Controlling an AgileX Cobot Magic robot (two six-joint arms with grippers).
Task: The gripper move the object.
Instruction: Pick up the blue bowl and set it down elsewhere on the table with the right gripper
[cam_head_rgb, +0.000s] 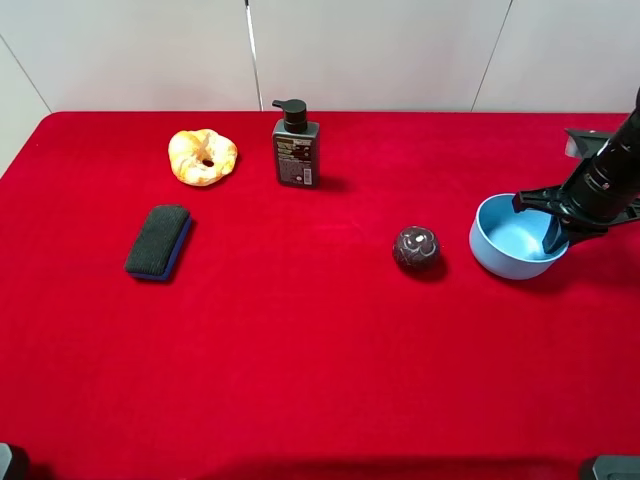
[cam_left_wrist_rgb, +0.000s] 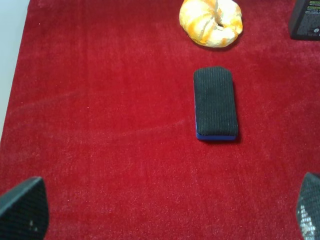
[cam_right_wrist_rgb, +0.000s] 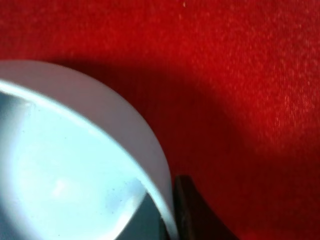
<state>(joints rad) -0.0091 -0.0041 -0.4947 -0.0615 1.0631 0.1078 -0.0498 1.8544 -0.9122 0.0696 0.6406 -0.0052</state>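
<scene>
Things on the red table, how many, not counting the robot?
5: bread back left, bottle beside it, sponge in front of the bread, ball right of middle, bowl far right. None seem hidden.

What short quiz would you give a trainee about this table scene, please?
1. True or false: in the exterior high view, the blue bowl sits at the left end of the red table.
2. Which thing lies nearest the bowl? A) sponge B) maroon ball C) pump bottle
3. Fill in: the left gripper is ___ (open or shut).
Key: 1 false, it sits at the right end; 2 B; 3 open, with nothing held.
</scene>
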